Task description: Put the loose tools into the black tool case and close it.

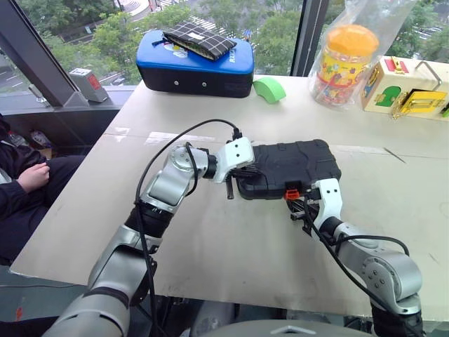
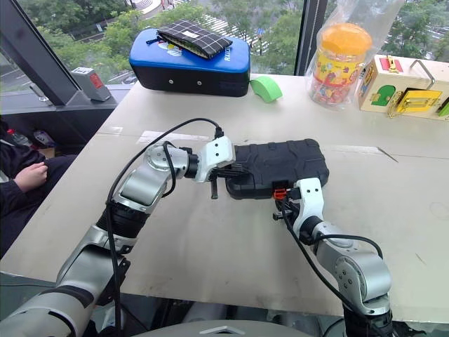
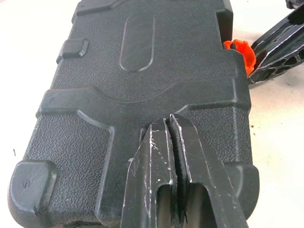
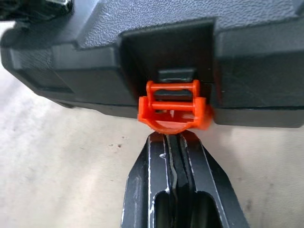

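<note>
1. My left gripper [image 3: 170, 124] is clenched, the two black fingers pressed together with nothing between them. Their tips rest on the ribbed lid of the black tool case [image 1: 291, 165], at the case's left end in the head views.
2. My right gripper [image 4: 175, 138] is also clenched and empty. Its joined tips sit right under the small orange latch [image 4: 174, 110], touching its lower lip at the front edge of the case.
3. The latch hangs out from its recess in the case wall; I cannot tell whether it is snapped home.
4. The case lies flat with its lid facing up, in the middle of the head views, on the pale table [image 1: 210, 246].
5. At the top of the frame, well apart from the case, stand a blue-topped case [image 1: 195, 63] with a checked pouch [image 1: 199, 38] on it, a green object [image 1: 269, 89], an orange-lidded jar [image 1: 345, 63] in a clear bag, and a wooden latch box [image 1: 410, 88].
6. A person's hand [image 1: 33, 177] shows at the left edge.
</note>
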Controlling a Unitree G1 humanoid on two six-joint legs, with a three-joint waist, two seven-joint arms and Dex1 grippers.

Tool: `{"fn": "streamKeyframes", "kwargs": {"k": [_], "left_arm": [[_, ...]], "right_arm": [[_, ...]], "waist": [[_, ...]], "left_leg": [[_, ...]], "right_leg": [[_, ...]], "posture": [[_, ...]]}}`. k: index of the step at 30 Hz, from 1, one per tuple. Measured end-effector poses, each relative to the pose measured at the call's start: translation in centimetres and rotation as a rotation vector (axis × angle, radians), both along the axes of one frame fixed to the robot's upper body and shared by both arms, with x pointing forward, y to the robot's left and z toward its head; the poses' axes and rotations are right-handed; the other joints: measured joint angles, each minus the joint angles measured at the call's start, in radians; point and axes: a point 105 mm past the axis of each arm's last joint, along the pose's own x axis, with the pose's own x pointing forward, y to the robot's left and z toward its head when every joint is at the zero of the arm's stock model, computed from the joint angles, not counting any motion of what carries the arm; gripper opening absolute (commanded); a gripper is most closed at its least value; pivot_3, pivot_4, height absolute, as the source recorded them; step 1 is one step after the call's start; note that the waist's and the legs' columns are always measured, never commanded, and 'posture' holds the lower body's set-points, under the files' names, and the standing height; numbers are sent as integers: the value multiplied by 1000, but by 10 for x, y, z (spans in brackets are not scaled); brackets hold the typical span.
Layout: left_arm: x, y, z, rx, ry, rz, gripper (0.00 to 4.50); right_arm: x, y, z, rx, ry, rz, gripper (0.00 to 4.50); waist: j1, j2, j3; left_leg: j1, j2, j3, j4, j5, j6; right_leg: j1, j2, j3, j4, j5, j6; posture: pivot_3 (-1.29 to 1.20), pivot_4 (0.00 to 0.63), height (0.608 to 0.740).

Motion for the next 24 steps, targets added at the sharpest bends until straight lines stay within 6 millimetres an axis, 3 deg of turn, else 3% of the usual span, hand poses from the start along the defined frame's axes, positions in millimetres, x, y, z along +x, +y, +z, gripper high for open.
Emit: {"fn": "streamKeyframes", "kwargs": {"k": [7,16,24], "left_arm": [[1,0,0,2,3,-13,57],[1,-2,0,6,27,-56,57],[4,-5,3,9,28,-93,57]], "right_arm": [[-3,-1,3,17,-14,-24,0],[-22,-12,24,-61,-131,-24,0],[-19,-5,23,-71,-147,-42,0]], "waist": [[0,1,1],[1,-2,-2],[2,-2,-2]], "left_leg": [[0,0,0,0,0,0],[0,-1,-1,-1,0,0],[-1,-1,-1,-1,0,0]], "right_leg": [[0,0,0,0,0,0],[0,0,-1,-1,-1,1],[0,-1,-1,-2,-1,1]], "posture": [[0,150,740],[0,150,740],[0,150,740]]}}
